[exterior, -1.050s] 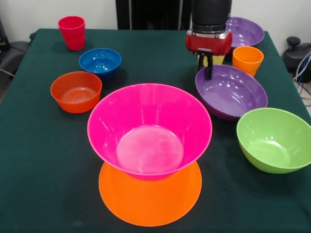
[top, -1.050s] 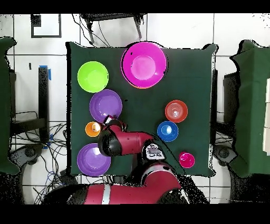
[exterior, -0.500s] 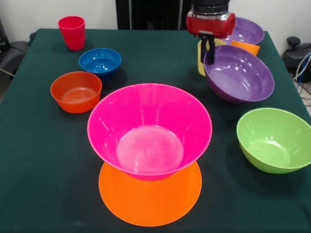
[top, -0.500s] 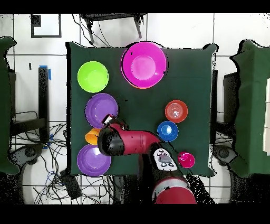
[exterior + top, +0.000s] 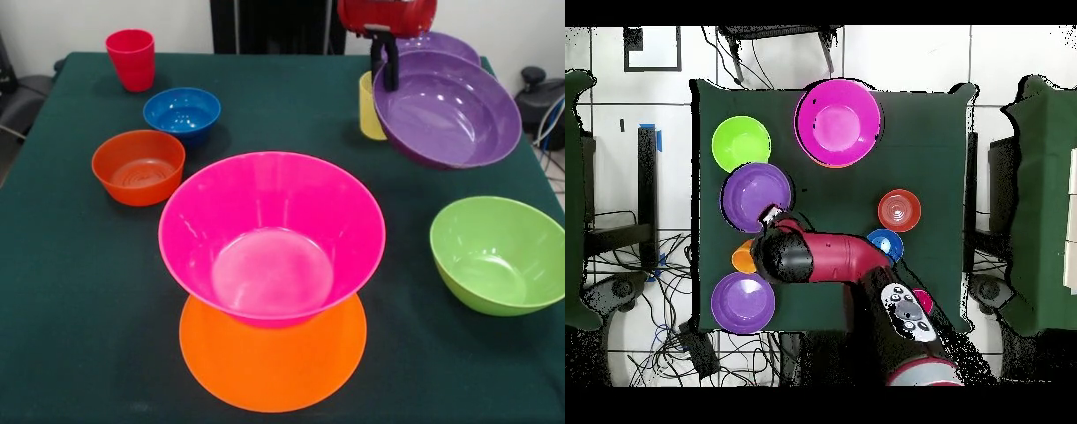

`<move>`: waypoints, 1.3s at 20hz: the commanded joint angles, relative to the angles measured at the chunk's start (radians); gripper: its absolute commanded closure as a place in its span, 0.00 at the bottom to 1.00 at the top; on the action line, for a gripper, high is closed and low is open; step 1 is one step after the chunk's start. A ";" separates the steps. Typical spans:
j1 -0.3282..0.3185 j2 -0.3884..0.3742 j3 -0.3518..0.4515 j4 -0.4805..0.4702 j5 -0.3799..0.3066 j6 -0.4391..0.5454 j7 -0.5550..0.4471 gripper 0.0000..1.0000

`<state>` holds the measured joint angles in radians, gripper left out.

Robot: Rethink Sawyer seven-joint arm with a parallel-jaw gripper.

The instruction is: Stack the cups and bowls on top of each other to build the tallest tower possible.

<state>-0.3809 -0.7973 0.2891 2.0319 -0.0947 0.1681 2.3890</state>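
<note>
My gripper (image 5: 386, 72) (image 5: 772, 214) is shut on the left rim of a wide purple bowl (image 5: 446, 110) (image 5: 755, 195), which hangs tilted above the table. The tower, a hot pink bowl (image 5: 272, 234) (image 5: 838, 122) resting on an upturned orange bowl (image 5: 274, 362), stands at the front centre. Beside the gripper stands a pale yellow cup (image 5: 368, 106). An orange cup (image 5: 743, 257) shows only from overhead. A second purple bowl (image 5: 434, 41) (image 5: 742, 302) lies behind. The lime green bowl (image 5: 499, 253) (image 5: 741, 144) sits at the right.
At the left stand a red cup (image 5: 131, 57), a small blue bowl (image 5: 182, 112) (image 5: 883, 243) and a small red-orange bowl (image 5: 139, 165) (image 5: 899, 210). In the overhead view the arm crosses part of the blue bowl and the red cup (image 5: 920, 298).
The gripper has risen with the purple bowl, lifting it off the table and tilting it. The orange cup is now hidden behind it in the front view.
</note>
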 commanded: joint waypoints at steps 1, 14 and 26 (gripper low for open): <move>-0.062 -0.039 0.170 -0.064 0.045 0.144 -0.030 1.00; -0.154 0.052 0.243 -0.393 -0.034 0.324 -0.189 1.00; -0.194 0.157 0.312 -0.624 -0.058 0.605 -0.266 1.00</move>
<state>-0.5704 -0.7151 0.5329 1.5301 -0.0991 0.6539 2.3890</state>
